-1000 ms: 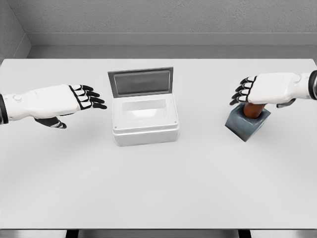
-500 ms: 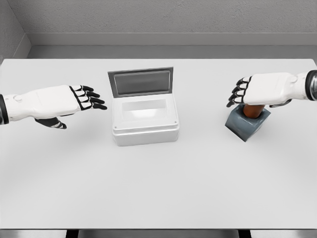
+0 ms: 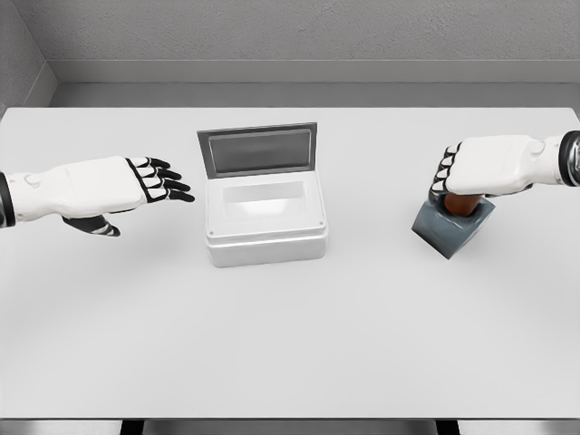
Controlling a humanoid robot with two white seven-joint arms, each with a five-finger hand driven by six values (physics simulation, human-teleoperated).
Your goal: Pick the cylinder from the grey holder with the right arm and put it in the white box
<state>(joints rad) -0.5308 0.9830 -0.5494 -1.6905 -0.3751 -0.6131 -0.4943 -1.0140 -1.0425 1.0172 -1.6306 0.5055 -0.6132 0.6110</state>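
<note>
cylinder (image 3: 461, 204) in grey holder (image 3: 450, 230) under right hand (image 3: 480, 167), white box (image 3: 263, 220) well apart

No readable text, label, brand, number or sign shows on any surface in the head view; every visible face is plain and unmarked

The table (image 3: 290, 344) filling most of the frame looked smooth, matt and pale grey. At centre, the white box (image 3: 265, 231) appeared as smooth plastic with a soft sheen, and its raised lid (image 3: 258, 149) had a darker, dull grey inner face. At right, the grey holder (image 3: 450, 229) looked matt and slightly bluish, and the cylinder (image 3: 459, 205) in it showed a matt reddish-brown surface. Along the top of the frame, the wall (image 3: 308, 32) looked rough and grainy.
</note>
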